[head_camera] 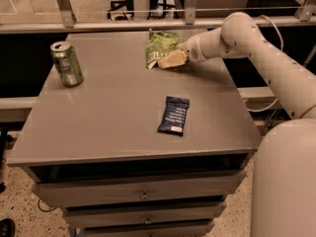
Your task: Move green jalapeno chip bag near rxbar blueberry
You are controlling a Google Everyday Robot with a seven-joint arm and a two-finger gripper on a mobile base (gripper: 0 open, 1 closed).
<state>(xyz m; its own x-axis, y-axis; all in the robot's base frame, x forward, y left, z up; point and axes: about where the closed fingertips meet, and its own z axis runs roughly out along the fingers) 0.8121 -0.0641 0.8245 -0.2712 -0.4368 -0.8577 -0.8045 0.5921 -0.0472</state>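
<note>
The green jalapeno chip bag lies crinkled at the back middle of the grey table top. My gripper reaches in from the right on the white arm and sits at the bag's near right edge, touching or overlapping it. The rxbar blueberry, a flat dark navy wrapper with white text lines, lies at the front right of the table, well in front of the bag and apart from it.
A green soda can stands upright at the left of the table. Metal rails run behind the back edge. Drawers sit under the table top. The robot's white body fills the lower right.
</note>
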